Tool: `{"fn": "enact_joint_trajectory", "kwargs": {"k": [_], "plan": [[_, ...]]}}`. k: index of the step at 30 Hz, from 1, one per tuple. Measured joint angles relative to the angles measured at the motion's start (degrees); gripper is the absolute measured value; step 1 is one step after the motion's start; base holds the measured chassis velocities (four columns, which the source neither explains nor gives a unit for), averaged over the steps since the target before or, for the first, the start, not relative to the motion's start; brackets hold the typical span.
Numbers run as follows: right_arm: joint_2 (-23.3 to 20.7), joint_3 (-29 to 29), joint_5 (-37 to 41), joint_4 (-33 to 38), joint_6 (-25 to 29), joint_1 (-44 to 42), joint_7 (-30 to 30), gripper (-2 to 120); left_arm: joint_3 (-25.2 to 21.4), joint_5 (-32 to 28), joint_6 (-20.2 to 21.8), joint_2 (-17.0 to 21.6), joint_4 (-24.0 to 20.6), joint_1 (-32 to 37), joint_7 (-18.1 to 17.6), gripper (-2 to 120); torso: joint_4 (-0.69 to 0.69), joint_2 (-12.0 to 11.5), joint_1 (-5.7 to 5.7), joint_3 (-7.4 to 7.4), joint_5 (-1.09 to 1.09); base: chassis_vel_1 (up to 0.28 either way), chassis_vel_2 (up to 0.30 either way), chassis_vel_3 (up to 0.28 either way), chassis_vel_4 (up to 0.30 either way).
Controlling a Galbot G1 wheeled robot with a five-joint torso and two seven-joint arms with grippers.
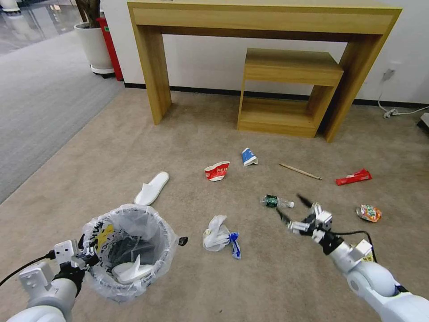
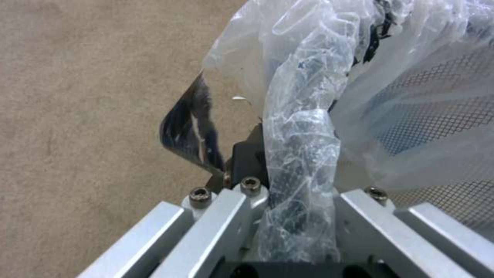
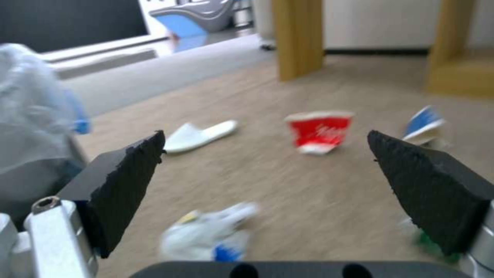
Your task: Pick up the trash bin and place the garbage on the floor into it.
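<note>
Bin held at its rim by the left arm; right arm raised over scattered litter.

Head view: on the floor [image 1: 277, 277], a slipper [image 1: 152, 188], red cup [image 1: 216, 171], blue cup [image 1: 249, 156], stick [image 1: 300, 171], red wrapper [image 1: 353, 177], can [image 1: 368, 213], bottle [image 1: 276, 201] and plastic bag [image 1: 220, 237] are seen scattered. The right gripper [image 1: 294, 210] is raised well above the floor, fingers spread. The trash bin [image 1: 129, 250], gripped by the left gripper [image 1: 87, 255], contains a second white slipper.
Left wrist view: the fingers are clamped on the bagged rim [image 2: 301, 154].
Right wrist view: the fingers [image 3: 129, 170] are seen wide apart, with the red cup [image 3: 319, 131] well beyond them.
</note>
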Motion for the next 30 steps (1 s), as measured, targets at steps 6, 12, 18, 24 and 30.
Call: {"fn": "enact_joint_trajectory", "kwargs": {"k": [6,12,18,24,30], "plan": [[0.62,-5.78,3.76,-3.6,-1.06,3.27,-4.26,100,0.17,0.21,-0.32,-0.44,0.63,-0.23,0.25,1,0.02,0.0,0.0,0.0,-0.01,0.0,0.0,0.0,0.0],[3.5,-13.1,3.84,-9.28,-2.94,9.18,-2.22,100,0.19,0.88,-0.95,-1.44,1.21,-0.08,0.86,1,0.02,0.0,0.0,0.0,-0.04,0.0,0.0,0.0,0.0],[6.62,-17.59,1.43,-15.13,-4.96,12.72,2.45,100,0.38,1.67,-1.17,-2.55,1.22,0.03,1.11,1,0.02,0.0,0.0,0.0,-0.02,0.0,0.0,0.0,0.0],[9.27,-22.27,1.22,-20.49,-5.45,16.2,3.21,100,0.47,2.26,-1.31,-3.32,1.19,0.35,1.26,1,0.01,0.0,0.0,0.0,-0.02,0.0,0.0,0.0,0.0],[11.82,-26.32,0.66,-24.59,-5.49,19.07,3.43,100,0.43,2.8,-1.74,-4.11,1.0,0.82,1.58,1,0.01,0.0,0.0,0.0,-0.03,0.0,0.0,0.0,0.0]]}}
